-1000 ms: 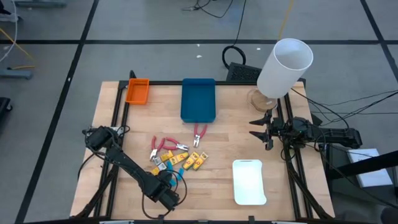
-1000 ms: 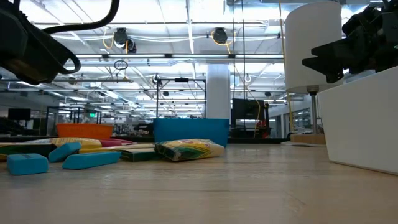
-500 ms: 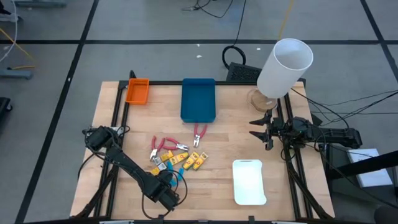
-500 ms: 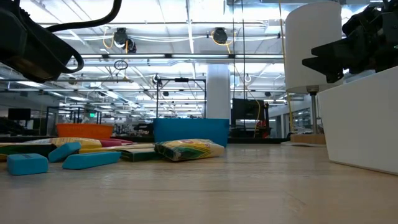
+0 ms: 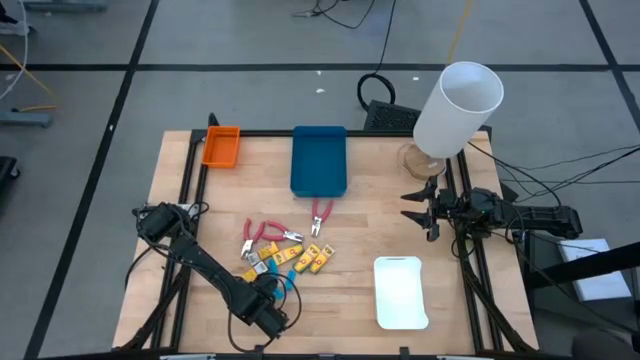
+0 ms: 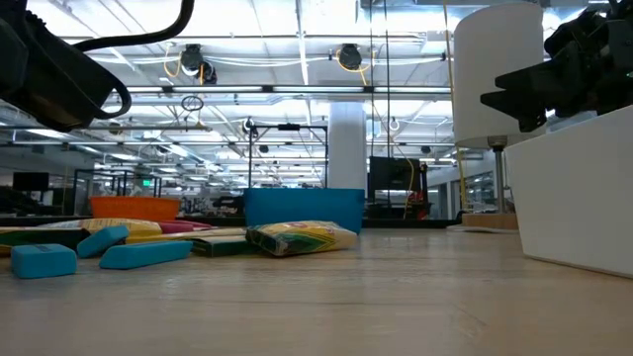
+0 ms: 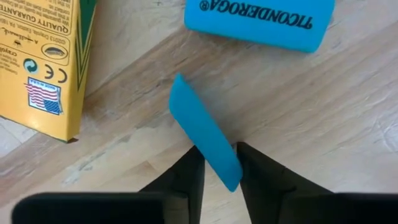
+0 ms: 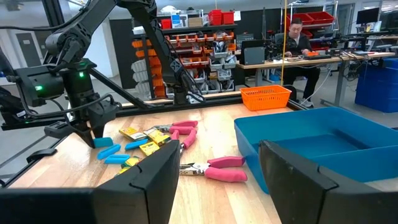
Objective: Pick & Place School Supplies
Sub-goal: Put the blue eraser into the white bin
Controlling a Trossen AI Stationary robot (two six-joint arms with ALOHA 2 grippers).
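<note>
High view takes in the whole wooden table [image 5: 360,230], with a white lamp shade [image 5: 457,108] at its far right corner, a blue tray [image 5: 319,160] at the far middle, a white tray [image 5: 401,292] near the front right and a small orange tray [image 5: 221,146] at the far left. From here the right gripper [image 5: 418,208] waits at the table's right edge, fingers spread apart and holding nothing, while the left gripper [image 5: 277,293] is low at the near side of the supplies cluster, its fingers too small to read. Only the left wrist view settles that: the fingers [image 7: 186,177] are pinched on one end of a light-blue eraser [image 7: 205,140] tilted up on its edge on the wood, with a second blue eraser [image 7: 261,22] and a yellow crayon box [image 7: 43,62] close by. Right wrist view shows the pink-handled pliers [image 8: 214,168] lying flat beside the blue tray, and a person [image 8: 298,37] seated at a desk far behind.
</note>
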